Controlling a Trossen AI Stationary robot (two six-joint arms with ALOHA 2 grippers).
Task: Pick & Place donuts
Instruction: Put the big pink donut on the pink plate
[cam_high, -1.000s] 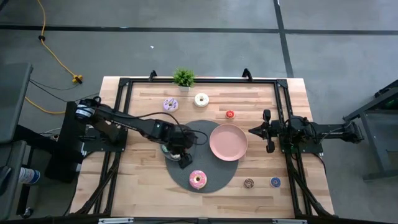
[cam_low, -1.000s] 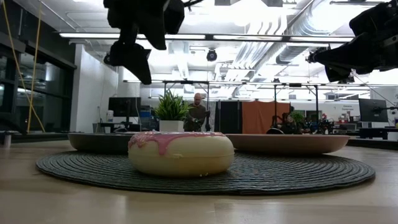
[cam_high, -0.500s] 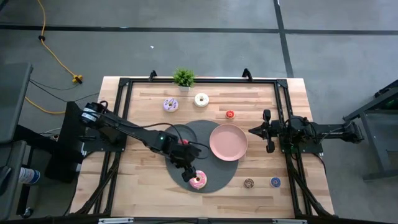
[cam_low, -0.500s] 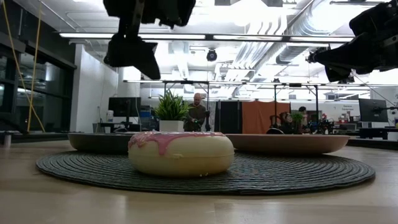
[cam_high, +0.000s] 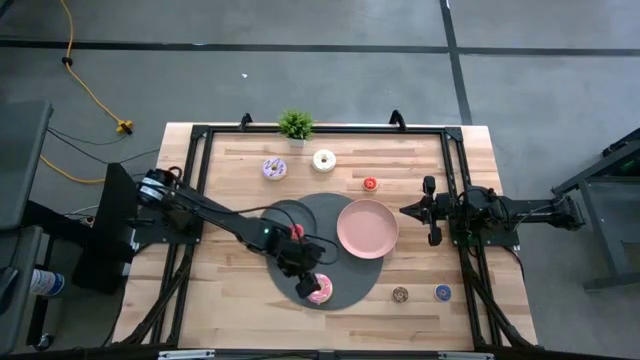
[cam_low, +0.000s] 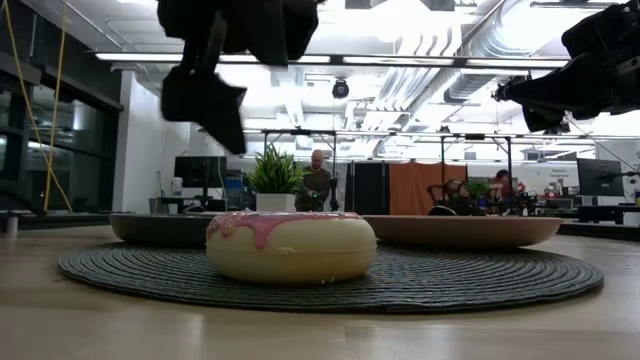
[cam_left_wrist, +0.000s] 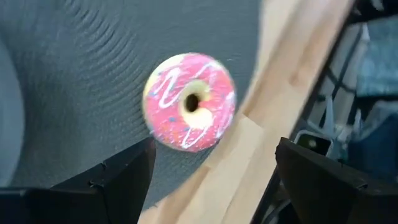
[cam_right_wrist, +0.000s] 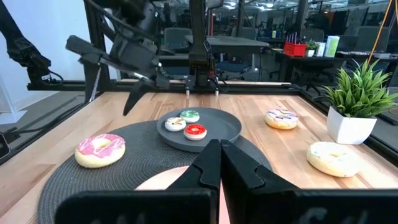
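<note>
A pink-iced donut (cam_high: 319, 291) lies flat on the round grey mat (cam_high: 330, 210), near the mat's front edge. My left gripper (cam_high: 308, 283) hangs open just above it and to its left; in the left wrist view the donut (cam_left_wrist: 189, 101) lies ahead of the two spread fingers, apart from both. The low view shows the gripper (cam_low: 205, 100) well above the donut (cam_low: 290, 245). A purple donut (cam_high: 274, 169) and a white donut (cam_high: 324, 159) lie on the far part of the table. My right gripper (cam_high: 405, 210) waits shut at the table's right side.
A grey plate (cam_right_wrist: 227, 127) on the mat holds three tiny donuts: cream, green and red. A pink plate (cam_high: 367, 228) sits on the mat's right part. Tiny red (cam_high: 370, 184), brown (cam_high: 400, 294) and blue (cam_high: 442, 292) donuts lie on the wood. A potted plant (cam_high: 296, 125) stands at the far edge.
My left gripper has gone from above the grey plate toward the table's near edge and a little to the right, sinking somewhat, and now hangs over the pink donut. Its fingers have stayed open. No donut has moved.
</note>
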